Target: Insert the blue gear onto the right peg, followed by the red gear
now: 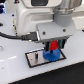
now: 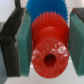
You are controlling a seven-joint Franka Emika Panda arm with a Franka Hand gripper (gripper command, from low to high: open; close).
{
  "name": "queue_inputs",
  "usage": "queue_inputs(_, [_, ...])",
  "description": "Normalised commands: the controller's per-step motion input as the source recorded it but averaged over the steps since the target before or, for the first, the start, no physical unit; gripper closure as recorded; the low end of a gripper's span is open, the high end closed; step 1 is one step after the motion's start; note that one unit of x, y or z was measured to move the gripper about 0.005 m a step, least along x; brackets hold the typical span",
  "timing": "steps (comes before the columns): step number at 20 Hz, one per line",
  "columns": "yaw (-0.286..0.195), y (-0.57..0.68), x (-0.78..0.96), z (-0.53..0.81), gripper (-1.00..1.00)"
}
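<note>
In the exterior view the gripper [image 1: 50,46] covers the top of the red gear [image 1: 49,48] but little of the blue gear [image 1: 51,54], and the top of the right peg shows between them. In the wrist view the red gear [image 2: 49,46] masks most of the blue gear [image 2: 47,8] (its top cropped by the frame), and the fingers [image 2: 79,45] run off both sides, blurred.

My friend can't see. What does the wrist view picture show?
A red gear with a round centre hole fills the picture, held between two teal-padded fingers. The toothed edge of a blue gear peeks out from behind it.
</note>
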Motion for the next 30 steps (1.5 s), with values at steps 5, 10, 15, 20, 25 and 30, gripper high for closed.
queue_inputs(5, [0.000,-0.07,0.12,-0.15,1.00])
queue_inputs(10, [0.000,-0.04,0.09,-0.01,1.00])
queue_inputs(15, [0.000,0.01,0.53,0.37,1.00])
queue_inputs(20, [0.000,-0.01,0.38,0.37,1.00])
queue_inputs(25, [0.000,-0.07,0.06,0.11,1.00])
queue_inputs(30, [0.000,-0.12,0.03,-0.02,1.00])
